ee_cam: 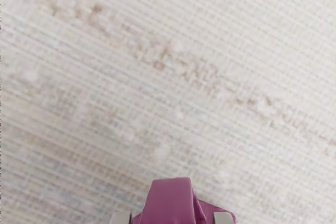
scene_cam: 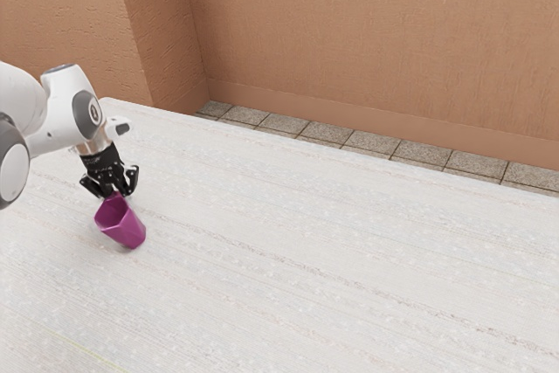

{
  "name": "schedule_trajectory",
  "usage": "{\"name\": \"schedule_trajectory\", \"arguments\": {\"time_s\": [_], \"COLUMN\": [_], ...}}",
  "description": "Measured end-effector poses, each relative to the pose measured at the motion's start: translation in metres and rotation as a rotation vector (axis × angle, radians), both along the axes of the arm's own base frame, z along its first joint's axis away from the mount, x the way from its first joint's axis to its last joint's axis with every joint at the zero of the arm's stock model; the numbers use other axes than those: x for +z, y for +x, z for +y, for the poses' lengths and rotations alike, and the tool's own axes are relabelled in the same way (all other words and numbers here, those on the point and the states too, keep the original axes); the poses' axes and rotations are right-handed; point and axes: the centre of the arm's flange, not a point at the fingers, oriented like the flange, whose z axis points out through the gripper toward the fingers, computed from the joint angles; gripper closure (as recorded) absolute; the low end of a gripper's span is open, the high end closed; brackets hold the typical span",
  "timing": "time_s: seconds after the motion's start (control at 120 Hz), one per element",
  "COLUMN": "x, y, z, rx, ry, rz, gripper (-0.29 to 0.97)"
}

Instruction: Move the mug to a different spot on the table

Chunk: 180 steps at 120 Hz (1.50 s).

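Jaws pinch the tilted mug [scene_cam: 120,221] by its rim, toward the counter's [scene_cam: 349,242] far corner; probably light, rigid, slick.

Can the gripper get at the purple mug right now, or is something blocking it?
Probably yes: the gripper sits right on the tilted mug, apparently gripping its rim, with nothing in the way.

exterior: side, wide over table [scene_cam: 349,259] | wrist: close, downward | shared: mug [scene_cam: 120,221]
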Motion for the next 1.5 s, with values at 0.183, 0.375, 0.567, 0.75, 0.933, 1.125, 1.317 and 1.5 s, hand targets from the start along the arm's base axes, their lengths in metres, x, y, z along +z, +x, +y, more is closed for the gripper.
{"name": "schedule_trajectory", "arguments": {"time_s": [0.183, 0.375, 0.567, 0.75, 0.933, 1.125, 1.317, 1.5], "x": [0.020, 0.040, 0.048, 0.035, 0.010, -0.014, -0.025, -0.032], "y": [0.002, 0.008, 0.038, 0.073, 0.089, 0.103, 0.108, 0.110], "z": [-0.002, -0.014, -0.075, -0.136, -0.190, -0.232, -0.266, -0.282], "rx": [-0.013, -0.044, -0.183, -0.292, -0.354, -0.390, -0.410, -0.408], "ry": [-0.024, -0.085, -0.109, -0.079, -0.061, -0.036, -0.031, -0.025], "rz": [-0.007, 0.023, 0.101, 0.222, 0.324, 0.392, 0.425, 0.442], "gripper": [0.62, 0.72, 0.75, 0.75, 0.73, 0.77, 0.79, 0.79]}}
